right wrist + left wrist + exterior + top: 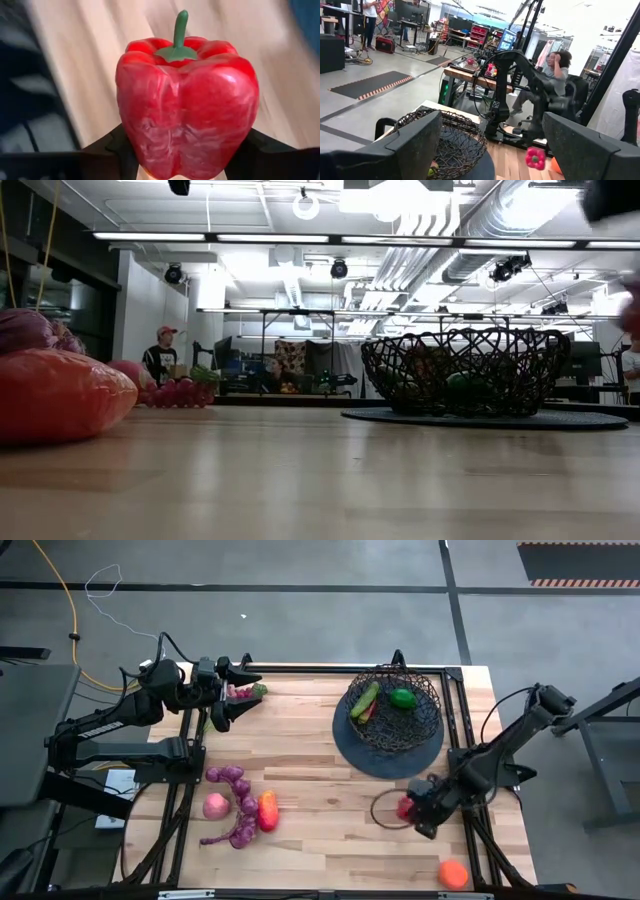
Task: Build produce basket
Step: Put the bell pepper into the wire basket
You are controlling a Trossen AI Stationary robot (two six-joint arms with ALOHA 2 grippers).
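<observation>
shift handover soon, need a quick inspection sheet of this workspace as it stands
surface: pale wooden table, level.
job's things: round black wire-mesh basket on a dark grey disc, green pieces inside; red toy bell pepper in the right gripper; a string of purple onions, a pink piece and a red-orange piece near the front left; orange fruit at the front right.
clutter: nothing seen.
grippers: left gripper open at the far left; right gripper around the pepper.
cables: yellow cable on the floor.
surroundings: people at desks behind.
</observation>
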